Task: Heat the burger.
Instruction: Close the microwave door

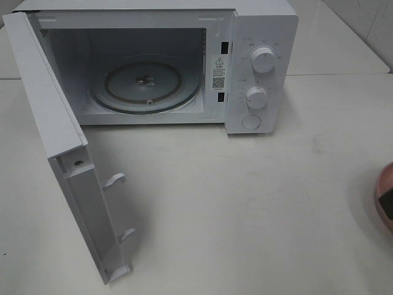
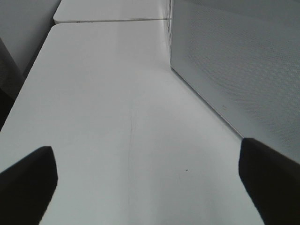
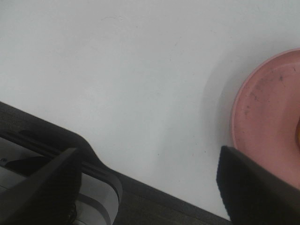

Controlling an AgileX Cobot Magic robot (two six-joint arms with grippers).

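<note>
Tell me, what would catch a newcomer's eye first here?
The white microwave at the back of the table, its door swung wide open toward the left and its glass turntable bare. At the far right edge, a pink dish just peeks into view.

Open microwave (image 1: 258,74), glass turntable (image 1: 146,86) inside; possibly pink dish (image 1: 385,193) at edge.

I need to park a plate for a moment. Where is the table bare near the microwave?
The table is bare between the open door and the pink dish at the right edge, below the microwave front. The turntable inside is empty too. Tightest beside the swung door.
</note>
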